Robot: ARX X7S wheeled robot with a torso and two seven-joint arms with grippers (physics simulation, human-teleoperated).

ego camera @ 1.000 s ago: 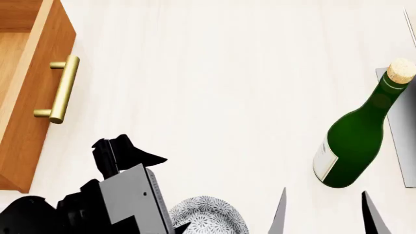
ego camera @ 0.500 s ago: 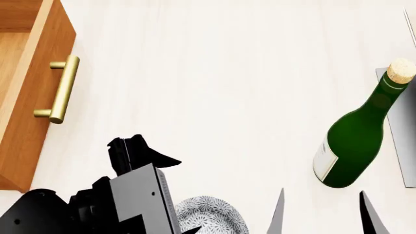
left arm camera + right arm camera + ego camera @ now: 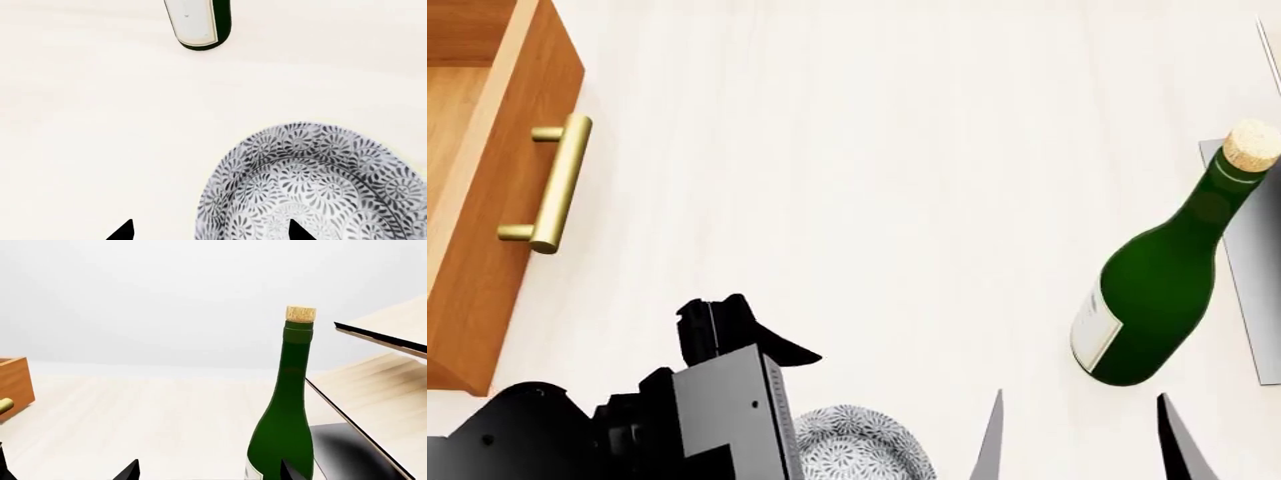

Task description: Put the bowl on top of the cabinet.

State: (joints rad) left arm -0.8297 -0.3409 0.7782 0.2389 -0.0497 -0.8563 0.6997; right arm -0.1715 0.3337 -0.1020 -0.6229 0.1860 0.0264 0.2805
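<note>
Pale wooden tabletop (image 3: 868,150) fills the head view; at its left edge stands the orange-brown cabinet (image 3: 481,240), its drawer front carrying a brass bar handle (image 3: 554,185). Left gripper (image 3: 210,231), seen in the left wrist view as two dark fingertips spread apart, is open: one tip lies over the bare table, the other over the interior of the bowl (image 3: 313,187), with the bowl's rim between them; whether either tip touches the bowl cannot be told. Bowl, white-grey with a fine leaf pattern, rests on the table near the lower edge of the head view, just beside the black and grey left arm (image 3: 714,410). Right gripper (image 3: 1078,440), two grey pointed fingers set apart, is open and holds nothing. Green corked bottle (image 3: 1154,300) stands upright at right, beside a pale slatted rack (image 3: 380,385) with a dark base
</note>
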